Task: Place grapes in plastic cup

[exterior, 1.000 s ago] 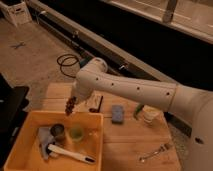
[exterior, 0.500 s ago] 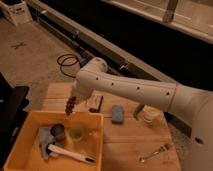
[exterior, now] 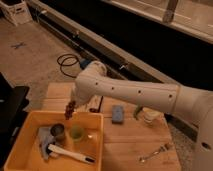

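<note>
The grapes (exterior: 70, 108), a small dark red-purple bunch, hang from my gripper (exterior: 73, 102) at the end of the white arm (exterior: 125, 92). They are just above the far rim of the yellow bin (exterior: 20, 130). The plastic cup (exterior: 76, 132), light green and translucent, stands upright inside the bin, below and slightly right of the grapes. A dark metallic cup (exterior: 58, 131) stands to its left.
The bin also holds a blue-grey cloth (exterior: 44, 137) and a white-handled tool (exterior: 67, 153). On the wooden table (exterior: 125, 140) lie a blue sponge (exterior: 118, 113), a clear glass (exterior: 148, 116) and a fork (exterior: 155, 151). A black cable (exterior: 67, 62) lies on the floor.
</note>
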Robot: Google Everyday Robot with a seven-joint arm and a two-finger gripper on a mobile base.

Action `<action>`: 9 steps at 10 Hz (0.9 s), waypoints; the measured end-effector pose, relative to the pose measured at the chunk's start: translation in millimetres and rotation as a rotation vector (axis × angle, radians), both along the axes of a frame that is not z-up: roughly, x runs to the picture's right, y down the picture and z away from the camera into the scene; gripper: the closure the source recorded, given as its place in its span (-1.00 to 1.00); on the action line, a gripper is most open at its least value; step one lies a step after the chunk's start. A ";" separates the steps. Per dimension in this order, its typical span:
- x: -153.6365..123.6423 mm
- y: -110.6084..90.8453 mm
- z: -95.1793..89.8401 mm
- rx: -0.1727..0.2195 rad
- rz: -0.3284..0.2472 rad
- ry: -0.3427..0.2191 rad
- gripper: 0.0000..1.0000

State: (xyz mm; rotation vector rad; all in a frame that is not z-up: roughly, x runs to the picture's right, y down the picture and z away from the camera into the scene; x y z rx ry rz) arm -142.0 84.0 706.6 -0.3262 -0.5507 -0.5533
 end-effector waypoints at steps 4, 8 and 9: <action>4.0 67.5 -39.1 -0.076 0.055 0.016 1.00; -1.6 109.4 -19.2 -0.183 0.083 0.044 1.00; 0.3 111.1 -14.0 -0.195 0.087 0.055 1.00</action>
